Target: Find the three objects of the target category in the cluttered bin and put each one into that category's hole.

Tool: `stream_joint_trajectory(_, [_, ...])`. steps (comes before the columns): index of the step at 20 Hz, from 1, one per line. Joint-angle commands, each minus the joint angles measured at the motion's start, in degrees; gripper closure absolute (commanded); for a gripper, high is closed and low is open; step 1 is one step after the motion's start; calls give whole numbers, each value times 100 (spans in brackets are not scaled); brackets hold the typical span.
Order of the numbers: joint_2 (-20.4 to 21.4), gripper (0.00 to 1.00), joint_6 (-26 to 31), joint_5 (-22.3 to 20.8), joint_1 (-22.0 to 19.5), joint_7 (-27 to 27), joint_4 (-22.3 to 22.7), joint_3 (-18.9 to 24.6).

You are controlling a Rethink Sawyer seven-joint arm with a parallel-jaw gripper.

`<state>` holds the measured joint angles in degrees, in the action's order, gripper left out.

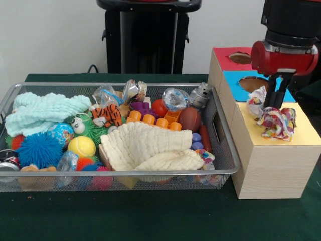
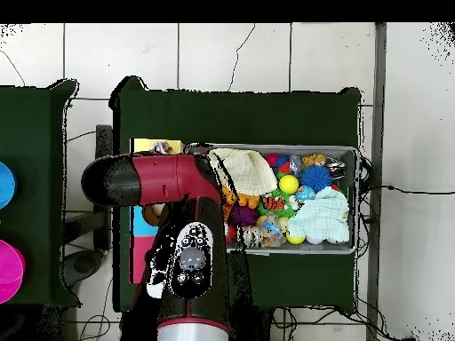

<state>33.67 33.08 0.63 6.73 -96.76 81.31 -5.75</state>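
Note:
The wire mesh bin sits at the left, full of toys; it also shows in the overhead view. The wooden box's yellow face is at the right. Two printed fabric bundles lie on it: one right under my gripper, one just behind and to its left. The yellow hole is hidden beneath them. A third printed bundle peeks out in the bin's near right corner, beside the cream cloth. In the overhead view, one bundle shows on the yellow face and the arm hides my gripper.
The box's blue-faced cut-out and red-faced cut-out lie behind the yellow face. The bin also holds a mint-green cloth, a yellow ball, a blue spiky ball, a tiger toy and orange pegs.

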Motion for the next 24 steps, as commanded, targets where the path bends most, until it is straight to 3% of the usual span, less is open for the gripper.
stream_joint_trajectory(1, [-554,100,-454,236,52,-1611,298,30])
stream_joint_trajectory(14, [-918,100,-691,683,118,-1677,290,152])
stream_joint_trajectory(24, [-1172,100,-1114,907,13,-1401,278,320])
